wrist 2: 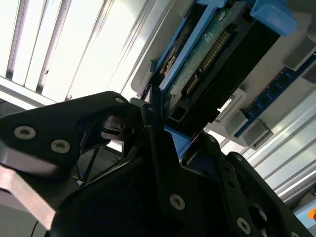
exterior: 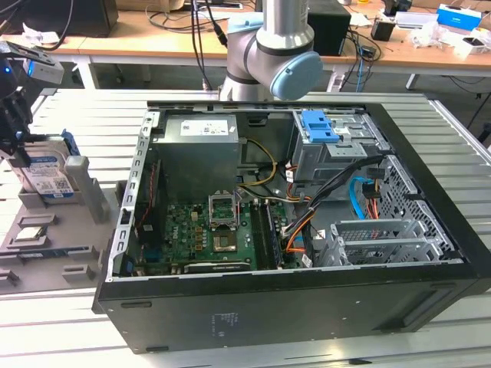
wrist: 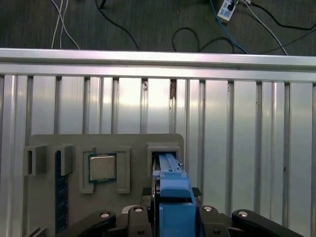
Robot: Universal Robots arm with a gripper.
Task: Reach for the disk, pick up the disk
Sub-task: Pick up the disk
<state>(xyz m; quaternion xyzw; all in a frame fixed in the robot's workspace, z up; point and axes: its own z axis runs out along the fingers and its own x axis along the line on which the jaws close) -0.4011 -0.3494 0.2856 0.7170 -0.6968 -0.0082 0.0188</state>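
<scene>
The disk (exterior: 47, 178) stands on edge in a gray holder (exterior: 86, 192) at the exterior view's left. The hand (wrist: 172, 217) straddles its blue frame; whether it is clenched, I cannot tell. A sound grip would press squarely on both flat faces.

Place: a robotics laboratory, as is shown by the equipment and furnishing.
Arm: an industrial robot arm (exterior: 268, 54) is mounted at a slatted metal bench (exterior: 69, 322).
Work piece: an open computer case (exterior: 291, 314) is laid on its side, with boards and wiring exposed.
Fixture: a grey parts holder (exterior: 77, 253) is set on the slats at the exterior view's left.
Background: a wooden bench (exterior: 138, 44) is strewn with cables (exterior: 198, 38) and boxes (exterior: 458, 15).
Floor: a power strip (wrist: 227, 9) and loose leads are seen in the first wrist view.
</scene>
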